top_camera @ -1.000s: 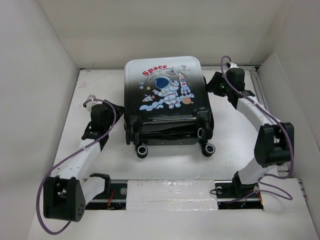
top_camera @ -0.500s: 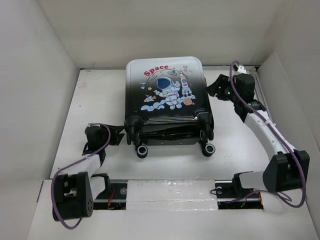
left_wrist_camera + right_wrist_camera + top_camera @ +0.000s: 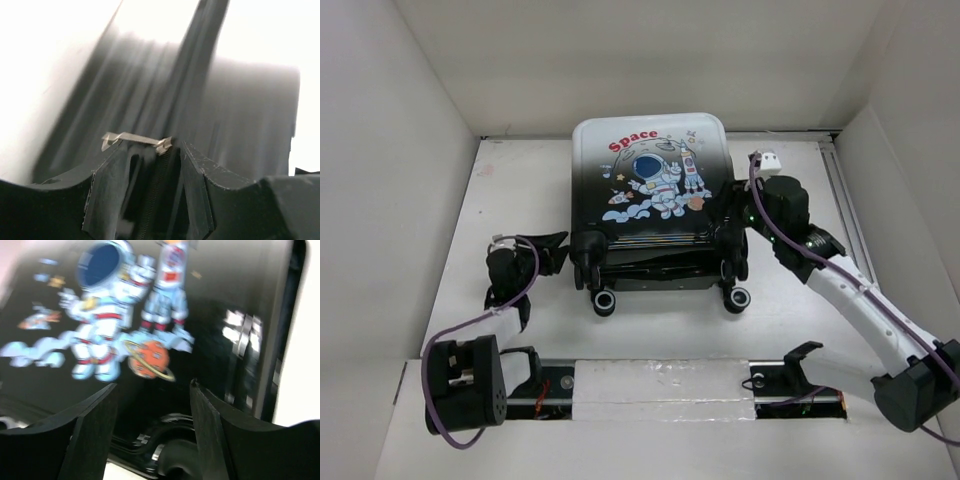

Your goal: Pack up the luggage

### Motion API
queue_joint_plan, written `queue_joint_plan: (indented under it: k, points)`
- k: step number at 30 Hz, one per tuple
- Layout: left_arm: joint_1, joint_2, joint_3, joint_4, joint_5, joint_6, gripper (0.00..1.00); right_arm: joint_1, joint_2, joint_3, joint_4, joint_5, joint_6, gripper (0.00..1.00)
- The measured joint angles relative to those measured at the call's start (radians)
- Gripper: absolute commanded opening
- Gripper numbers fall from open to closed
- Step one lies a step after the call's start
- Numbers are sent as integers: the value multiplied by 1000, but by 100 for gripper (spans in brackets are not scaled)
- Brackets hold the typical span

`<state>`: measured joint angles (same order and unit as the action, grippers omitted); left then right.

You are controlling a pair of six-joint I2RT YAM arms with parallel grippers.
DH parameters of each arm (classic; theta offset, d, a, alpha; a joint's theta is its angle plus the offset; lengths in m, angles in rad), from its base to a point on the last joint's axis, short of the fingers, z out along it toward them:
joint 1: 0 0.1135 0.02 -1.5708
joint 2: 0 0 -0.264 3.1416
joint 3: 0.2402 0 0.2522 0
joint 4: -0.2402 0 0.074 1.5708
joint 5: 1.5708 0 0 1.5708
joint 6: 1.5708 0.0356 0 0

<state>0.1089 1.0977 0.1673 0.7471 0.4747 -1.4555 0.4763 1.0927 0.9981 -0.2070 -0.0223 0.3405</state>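
The luggage (image 3: 650, 165) lies flat in the middle of the frame on the white table (image 3: 515, 185), astronaut print up. Its four wheels (image 3: 605, 302) point toward the bottom edge, and its top edge is near the back wall (image 3: 650, 70).

The left gripper (image 3: 150, 147) sits at the luggage's lower left corner, against the dark side seam. Its jaws are partly spread, and a pale metal tab (image 3: 137, 139) bridges their tips. The tab is not pinched.

The right gripper (image 3: 152, 387) hangs over the shell's right edge by the orange planet, spread wide with nothing between the fingers (image 3: 92, 430).

Bare table runs wide down the left of the frame. On the right it is a narrower strip, ending at a rail (image 3: 840, 185) under the side wall. A band of table separates the wheels from the taped base rail (image 3: 660, 388).
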Motion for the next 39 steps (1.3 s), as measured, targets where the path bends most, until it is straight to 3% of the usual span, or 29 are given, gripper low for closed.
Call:
queue_joint_plan:
  k: [4,8,9,12,18,24,27,30,33,35,38,39]
  points:
    - [0,-4,82,-31,-36,26,43,-64,25,3,-42,74,8,66]
    - [-2,-18,177,-51,-71,89,26,-214,150,107,-68,128,21,52]
    - [-2,-34,186,-63,-83,113,25,-245,193,146,-74,140,23,44]
    - [-19,-97,194,-107,-114,196,19,-306,327,261,-72,169,32,36]
    - [-167,-67,341,-223,-158,381,16,-299,666,498,-99,115,10,31]
    - [-248,-27,349,-256,-336,470,15,-277,931,808,-204,93,-102,25]
    - [-347,-27,334,-296,-492,503,13,-257,1095,1084,-300,70,-178,25]
    - [-489,-35,303,-321,-672,507,12,-234,1282,1404,-382,40,-250,34]
    - [-653,-61,283,-349,-846,496,12,-220,1372,1556,-331,39,-277,40]
    - [-757,-84,276,-381,-924,483,13,-217,1361,1547,-288,39,-278,48]
    - [-869,-161,277,-501,-935,464,20,-218,1236,1352,-207,78,-254,65]
    - [-901,-199,277,-533,-918,452,26,-209,1172,1281,-215,43,-231,69]
